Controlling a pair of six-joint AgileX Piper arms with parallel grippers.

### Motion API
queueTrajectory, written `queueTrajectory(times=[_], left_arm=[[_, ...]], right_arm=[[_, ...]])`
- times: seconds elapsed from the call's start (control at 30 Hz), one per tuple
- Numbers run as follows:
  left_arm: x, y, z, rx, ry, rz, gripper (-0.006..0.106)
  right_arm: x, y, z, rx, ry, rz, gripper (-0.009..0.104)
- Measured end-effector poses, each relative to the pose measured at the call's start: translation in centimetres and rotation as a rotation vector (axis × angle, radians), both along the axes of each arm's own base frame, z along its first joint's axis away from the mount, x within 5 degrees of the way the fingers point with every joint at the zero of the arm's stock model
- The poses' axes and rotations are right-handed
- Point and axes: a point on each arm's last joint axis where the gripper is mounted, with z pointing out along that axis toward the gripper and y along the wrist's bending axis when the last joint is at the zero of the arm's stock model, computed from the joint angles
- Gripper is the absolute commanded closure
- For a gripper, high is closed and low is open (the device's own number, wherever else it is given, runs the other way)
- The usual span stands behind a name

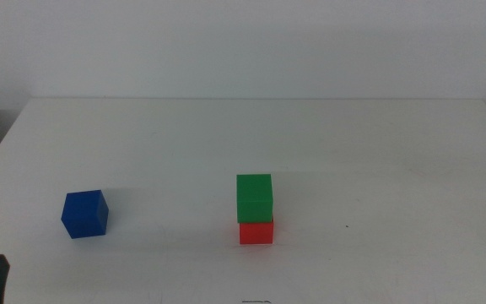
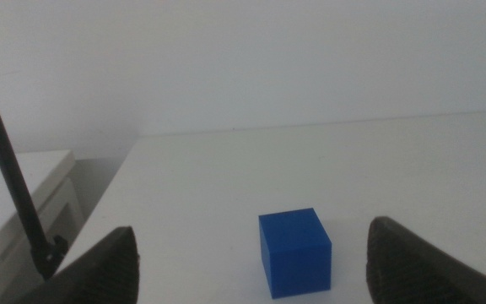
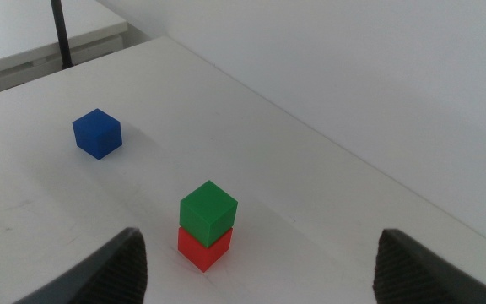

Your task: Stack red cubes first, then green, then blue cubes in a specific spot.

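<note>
Dark, rounded matte hand (image 2: 251, 262) jaws

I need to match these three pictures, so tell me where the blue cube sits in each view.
Middle view: the blue cube sits alone on the table's left part, apart from the stack.
Left wrist view: it lies just ahead, between the open left claw jaws, untouched.
Right wrist view: it lies far beyond the open right claw.
Shared landmark: the green cube resting on the red cube, seen in the middle and right wrist views only.

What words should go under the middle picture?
Green cube stacked on red cube; blue cube waits alone on the white table.
</note>
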Motion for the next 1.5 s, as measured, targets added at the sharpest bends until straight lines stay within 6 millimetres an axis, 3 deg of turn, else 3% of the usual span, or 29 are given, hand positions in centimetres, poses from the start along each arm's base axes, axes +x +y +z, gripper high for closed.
queueTrajectory(times=[0.07, 0.17, 0.37, 0.43, 0.53, 0.67, 1.23, 1.5], left_arm=[[0.1, 0.0, 0.2, -0.008, 0.017, 0.0, 0.01], [1.0, 0.0, 2.6, -0.014, 0.136, 0.001, 0.01], [4.4, -0.1, 11.4, -0.023, 0.458, 0.003, 0.01], [5.8, -0.2, 13.4, -0.042, 0.583, -0.005, 0.01], [7.9, -0.7, 15.3, -0.091, 0.737, -0.033, 0.01], [10.6, -1.1, 16.0, -0.129, 0.922, -0.063, 0.01], [23.2, -1.2, 8.6, -0.147, 1.317, -0.043, 0.01], [26.9, -1.2, 4.9, -0.152, 1.411, -0.034, 0.01]], right_arm=[[0.0, 0.0, 0.0, 0.0, 0.0, 0.0, 0.017], [0.0, 0.0, 0.0, 0.0, 0.0, 0.0, 0.017], [0.0, 0.0, 0.0, 0.0, 0.0, 0.0, 0.017], [0.0, 0.0, 0.0, 0.0, 0.0, 0.0, 0.017], [0.0, 0.0, 0.0, 0.0, 0.0, 0.0, 0.017], [0.0, 0.0, 0.0, 0.0, 0.0, 0.0, 0.017], [0.0, 0.0, 0.0, -0.005, -0.005, -0.003, 0.017], [0.0, 0.0, 0.0, -0.006, -0.006, -0.004, 0.017]])
